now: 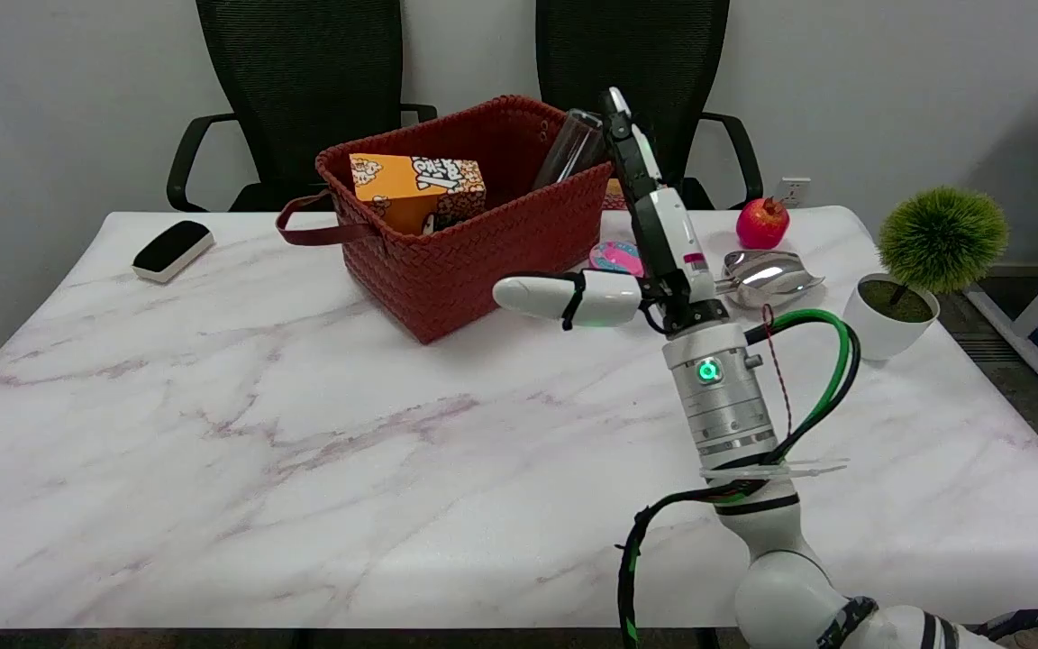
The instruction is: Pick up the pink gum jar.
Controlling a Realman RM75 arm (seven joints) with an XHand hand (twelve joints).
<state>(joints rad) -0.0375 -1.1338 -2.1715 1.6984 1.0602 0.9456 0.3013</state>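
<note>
Now the right hand hovers with fingers spread apart, gripping nothing. The jar lies on the surface, just right of the basket, partly hidden behind the hand and just left of its palm, so the reach looks short.

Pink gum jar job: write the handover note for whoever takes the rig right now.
Right hand: open, fingers stretched out, raised over the table, holding nothing.
Pink gum jar: on the table beside the red basket, partly hidden behind the hand, left of the shiny metal piece.
Done: the arm is stretched out toward the jar.
Left: lower the hand, close it on the jar, lift. Whether the hand touches the jar yet cannot be told from this view.
</note>
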